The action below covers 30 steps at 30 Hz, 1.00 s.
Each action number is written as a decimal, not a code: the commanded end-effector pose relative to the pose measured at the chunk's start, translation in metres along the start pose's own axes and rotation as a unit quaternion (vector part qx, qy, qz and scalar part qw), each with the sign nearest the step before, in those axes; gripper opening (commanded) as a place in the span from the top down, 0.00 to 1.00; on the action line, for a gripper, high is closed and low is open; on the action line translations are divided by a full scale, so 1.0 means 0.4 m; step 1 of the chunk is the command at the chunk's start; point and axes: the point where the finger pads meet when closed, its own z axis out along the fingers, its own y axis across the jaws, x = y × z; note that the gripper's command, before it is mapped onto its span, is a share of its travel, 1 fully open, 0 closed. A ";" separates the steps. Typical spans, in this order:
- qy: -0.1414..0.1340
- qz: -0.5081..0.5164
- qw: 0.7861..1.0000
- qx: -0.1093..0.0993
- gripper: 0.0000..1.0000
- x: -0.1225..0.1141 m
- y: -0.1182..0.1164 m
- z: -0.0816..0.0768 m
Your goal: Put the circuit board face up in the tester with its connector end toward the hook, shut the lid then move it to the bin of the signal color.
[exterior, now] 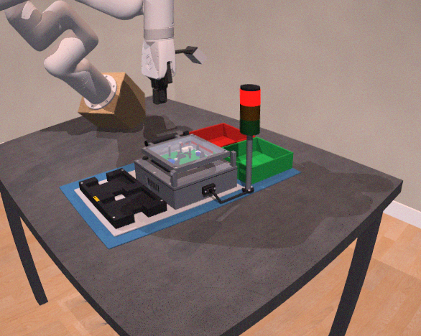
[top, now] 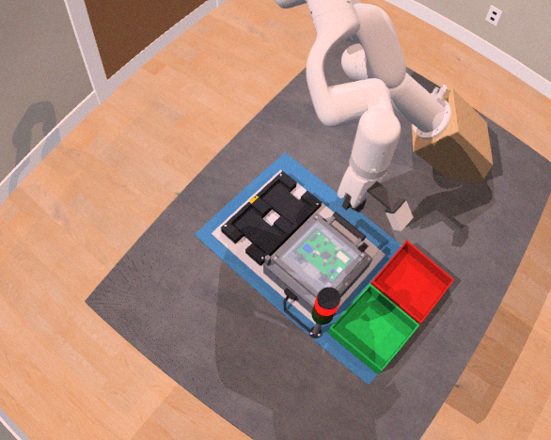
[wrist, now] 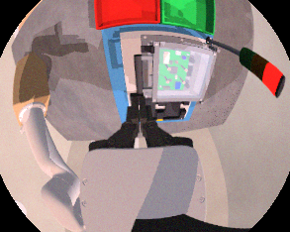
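Your gripper [exterior: 159, 97] hangs pinched shut on nothing, high above the worktop [exterior: 239, 253]. Below and ahead of it, the circuit board [top: 323, 254] lies under the shut lid [exterior: 186, 150] of the tester [exterior: 189, 187]; the signal tower [exterior: 249, 108] beyond shows red. The release tab is too small to pick out, I think it sits near the lid's corner. Come down off-target and you'll strike the lid or hook. Later, drifting past the red bin [top: 413, 279] into the green bin [top: 372, 329] fails the task.
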 end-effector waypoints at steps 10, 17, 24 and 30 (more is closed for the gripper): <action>0.001 0.090 0.996 -0.002 1.00 0.002 0.002 -0.003; 0.001 0.186 0.982 -0.001 1.00 0.002 0.002 -0.003; 0.001 0.288 0.958 -0.001 1.00 0.002 0.002 -0.003; 0.002 0.376 0.927 -0.001 1.00 0.002 0.002 -0.003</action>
